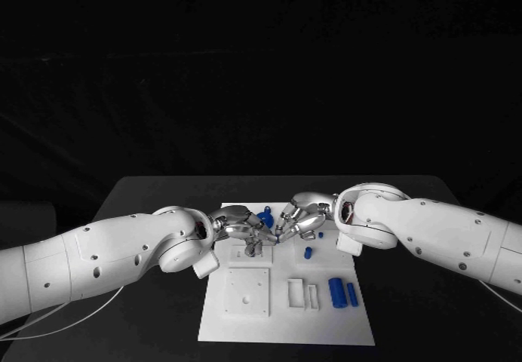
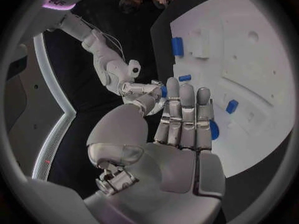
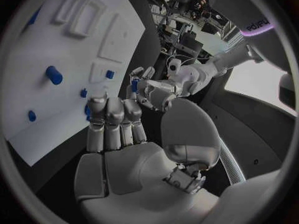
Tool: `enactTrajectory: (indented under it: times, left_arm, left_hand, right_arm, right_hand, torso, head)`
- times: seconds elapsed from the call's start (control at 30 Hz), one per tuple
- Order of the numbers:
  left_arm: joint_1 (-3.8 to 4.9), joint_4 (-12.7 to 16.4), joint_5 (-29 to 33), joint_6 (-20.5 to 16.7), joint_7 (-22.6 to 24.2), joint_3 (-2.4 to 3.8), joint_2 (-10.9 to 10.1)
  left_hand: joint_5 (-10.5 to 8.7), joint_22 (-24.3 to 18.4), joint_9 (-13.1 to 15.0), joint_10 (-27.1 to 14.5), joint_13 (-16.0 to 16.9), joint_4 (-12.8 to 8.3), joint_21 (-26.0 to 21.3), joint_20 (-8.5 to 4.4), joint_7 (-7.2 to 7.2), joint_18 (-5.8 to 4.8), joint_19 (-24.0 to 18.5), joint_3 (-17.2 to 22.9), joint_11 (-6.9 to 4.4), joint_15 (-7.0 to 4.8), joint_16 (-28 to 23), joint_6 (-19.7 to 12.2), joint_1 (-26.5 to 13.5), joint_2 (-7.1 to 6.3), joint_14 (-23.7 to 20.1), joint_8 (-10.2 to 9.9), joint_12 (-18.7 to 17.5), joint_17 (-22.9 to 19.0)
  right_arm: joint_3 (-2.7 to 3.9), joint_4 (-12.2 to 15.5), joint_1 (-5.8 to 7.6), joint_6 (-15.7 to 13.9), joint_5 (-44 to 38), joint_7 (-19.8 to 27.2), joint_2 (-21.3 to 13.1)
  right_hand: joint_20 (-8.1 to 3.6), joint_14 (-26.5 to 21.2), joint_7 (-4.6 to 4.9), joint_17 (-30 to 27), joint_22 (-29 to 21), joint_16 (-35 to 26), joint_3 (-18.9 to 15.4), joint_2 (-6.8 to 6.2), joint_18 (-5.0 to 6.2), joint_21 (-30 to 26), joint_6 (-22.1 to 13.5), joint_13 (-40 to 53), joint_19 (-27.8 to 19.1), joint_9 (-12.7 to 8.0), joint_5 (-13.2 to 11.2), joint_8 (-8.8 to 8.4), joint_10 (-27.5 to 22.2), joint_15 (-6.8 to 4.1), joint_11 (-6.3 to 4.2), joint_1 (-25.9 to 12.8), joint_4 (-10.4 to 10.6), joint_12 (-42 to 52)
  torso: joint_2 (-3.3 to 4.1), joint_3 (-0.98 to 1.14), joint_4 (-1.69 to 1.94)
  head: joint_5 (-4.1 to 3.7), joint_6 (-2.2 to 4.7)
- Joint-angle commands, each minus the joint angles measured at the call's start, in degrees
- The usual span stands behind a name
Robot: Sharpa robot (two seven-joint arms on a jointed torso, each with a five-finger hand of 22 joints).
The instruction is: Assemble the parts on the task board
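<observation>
Black table (image 1: 152, 196) under dark surroundings. White task board (image 1: 285, 320) laid flat at table centre, long axis running away from the robot. Both white arms brought in over the board's far half, left arm (image 1: 98, 260) from one side, right arm (image 1: 446, 234) from the other, hands nearly meeting above the board's far middle.

Left hand (image 1: 241, 230) poised over the board's far left portion, fingers (image 2: 185, 115) extended side by side and close together in the left wrist view, thumb set apart to one side. Small blue piece seen between its fingertips.

Right hand (image 1: 302, 219) poised opposite, fingers (image 3: 115, 119) curled forward together in the right wrist view, thumb apart. Hold on any part cannot be confirmed.

Parts, blue, noted as follows. Pair of larger cylinders (image 1: 342, 292) lying side by side on the board's near right area, well apart from both hands. Upright blue piece (image 1: 265, 219) at the board's far edge, between the two hands, just beside the fingertips of each. Small blue piece (image 1: 308, 253) on the board just nearer than the right hand, apart from its fingers. Further small blue pieces (image 3: 54, 75) scattered on the board surface in the right wrist view.
</observation>
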Motion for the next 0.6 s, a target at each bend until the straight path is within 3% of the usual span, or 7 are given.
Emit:
enactTrajectory:
  times: [0.03,0.17,0.27,0.47,0.57,0.6]
  left_arm:
    - [0.27,0.6,3.5,-1.4,3.5,0.32,0.3]
    - [0.27,0.7,3.7,-1.6,3.6,0.29,0.3]
    - [0.27,0.9,3.7,-1.1,3.6,0.22,0.3]
    - [0.27,1.3,3.7,-0.8,3.8,-0.19,0.2]
    - [0.27,1.4,3.7,-0.7,3.9,-0.37,0.0]
    - [0.27,1.4,3.7,-0.9,3.9,-0.41,0.0]
  left_hand:
    - [0.16,1.3,0.1,0.5,-0.1,0.0,0.4,-5.12,-0.07,-0.44,0.3,0.5,-0.05,-0.42,0.2,0.7,0.0,0.23,-0.2,0.4,-0.4,0.1]
    - [0.96,1.2,0.2,0.6,-0.1,-0.3,0.4,-5.1,-0.23,-0.44,0.1,0.8,-0.19,-0.42,0.2,1.2,-0.3,0.6,-0.3,0.7,-0.6,0.1]
    - [3.49,1.2,0.4,0.8,-0.1,-1.1,0.6,-5.08,-0.38,-0.44,0.1,1.1,-0.32,-0.41,0.2,1.7,-1.2,0.76,-0.3,1.1,-0.8,0.1]
    - [6.64,1.2,0.8,1.1,0.0,-2.5,0.9,-5.11,-0.59,-0.44,0.1,1.8,-0.48,-0.45,0.3,2.3,-2.6,0.85,-0.2,1.6,-1.1,0.1]
    - [7.46,1.2,1.0,1.2,0.0,-2.9,1.0,-5.12,-0.65,-0.44,0.1,2.1,-0.54,-0.47,0.3,2.5,-3.0,0.94,-0.2,1.8,-1.2,0.1]
    - [9.1,1.2,1.2,1.3,0.1,-3.2,1.1,-5.11,-0.7,-0.44,0.1,2.2,-0.6,-0.48,0.4,2.7,-3.4,0.95,-0.1,2.0,-1.2,0.2]
  right_arm:
    - [-0.2,0.1,-0.3,0.4,-0.7,-0.5,0.3]
    - [-0.2,0.1,-0.31,0.0,-0.7,-0.5,0.3]
    - [-0.2,0.0,-0.32,-0.9,-0.9,-0.6,0.3]
    - [-0.2,-0.2,-0.32,-2.2,-0.1,-0.5,0.3]
    - [-0.21,-0.4,-0.32,-3.3,1.2,-0.4,0.1]
    - [-0.21,-0.4,-0.32,-3.7,1.7,-0.3,0.1]
  right_hand:
    - [-0.3,0.0,0.6,-0.1,0.9,-0.1,0.2,0.49,3.9,0.2,0.5,0.0,0.0,0.1,0.3,0.34,-0.1,-0.31,0.04,0.1,-0.2,-0.3]
    - [-0.29,-0.1,0.6,-0.1,0.9,-0.2,0.3,0.48,3.9,0.2,0.5,-0.1,0.0,0.1,0.4,0.34,-0.3,-0.31,0.04,0.0,-0.2,-0.4]
    - [-0.29,-0.1,0.6,-0.2,0.9,-0.3,0.3,0.48,3.9,0.2,0.5,-0.4,0.0,0.1,0.4,0.32,-0.5,-0.31,0.04,0.0,-0.2,-0.6]
    - [-0.23,-0.4,0.7,-0.3,0.8,-0.4,0.4,0.35,3.91,0.2,0.2,-1.5,-0.1,0.1,0.3,0.13,-1.5,-0.24,0.13,-0.3,0.2,-1.6]
    - [-0.01,-0.9,1.04,-0.6,0.7,-0.8,-0.3,-0.63,3.91,-0.1,-0.8,-2.3,-0.5,0.0,1.7,-0.45,-2.6,0.08,0.51,-1.3,1.1,-2.8]
    - [0.09,-1.0,1.15,-0.7,0.6,-0.9,-1.0,-1.07,3.91,-0.2,-1.1,-2.3,-0.6,-0.1,2.1,-0.6,-2.7,0.17,0.64,-1.9,1.3,-2.9]
  torso:
    - [-0.01,-0.01,0.01]
    - [0.0,-0.01,0.02]
    - [-0.01,-0.01,0.01]
    - [-0.01,0.0,0.02]
    - [-0.01,0.01,0.0]
    - [-0.01,0.01,0.0]
  head:
    - [0.02,0.06]
    - [0.0,0.06]
    - [0.0,0.05]
    - [0.06,0.05]
    - [0.12,0.03]
    - [0.13,0.03]
